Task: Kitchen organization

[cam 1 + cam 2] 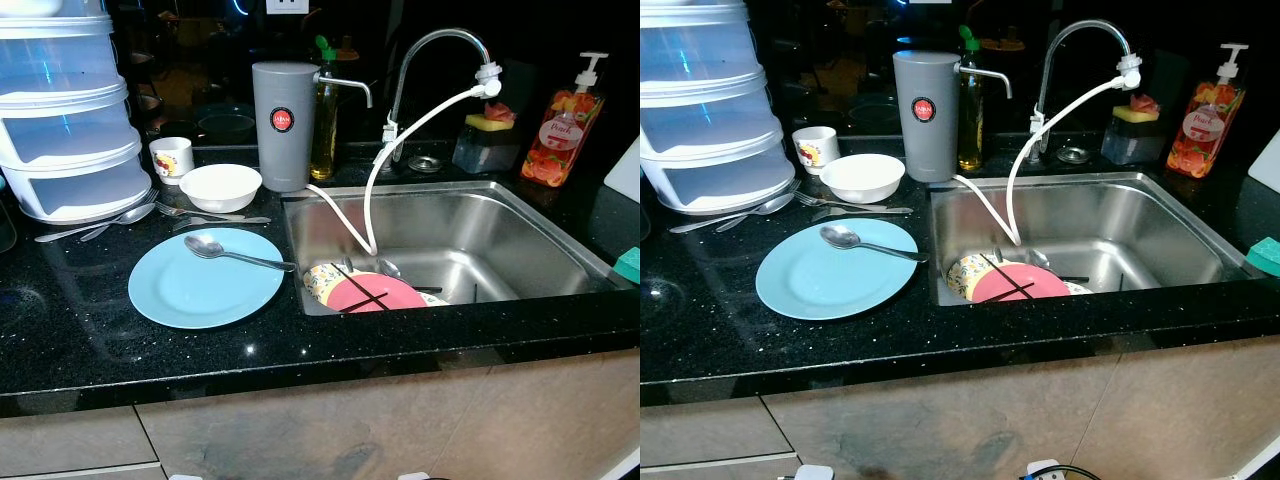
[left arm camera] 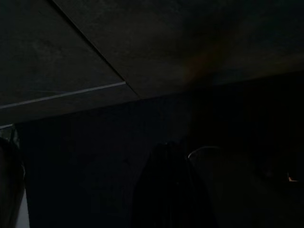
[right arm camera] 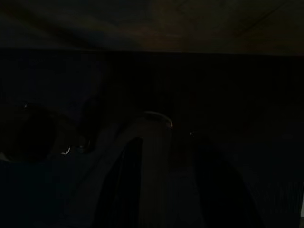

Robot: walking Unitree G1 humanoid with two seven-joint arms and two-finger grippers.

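Item, spoon (image 1: 232,252): I am seeing it lying across the light blue plate (image 1: 190,290) near the counter's (image 1: 90,340) front edge, bowl leftward, handle toward the sink (image 1: 560,250); probably nearer my left arm, both grippers' finger state undeterminable.

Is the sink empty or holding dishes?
Holding dishes. A pink plate lies over a patterned plate at the sink's front left, with dark chopsticks across them.

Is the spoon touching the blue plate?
Touching. In the left eye view the spoon lies on the blue plate, bowl resting on its surface and handle crossing its rim.
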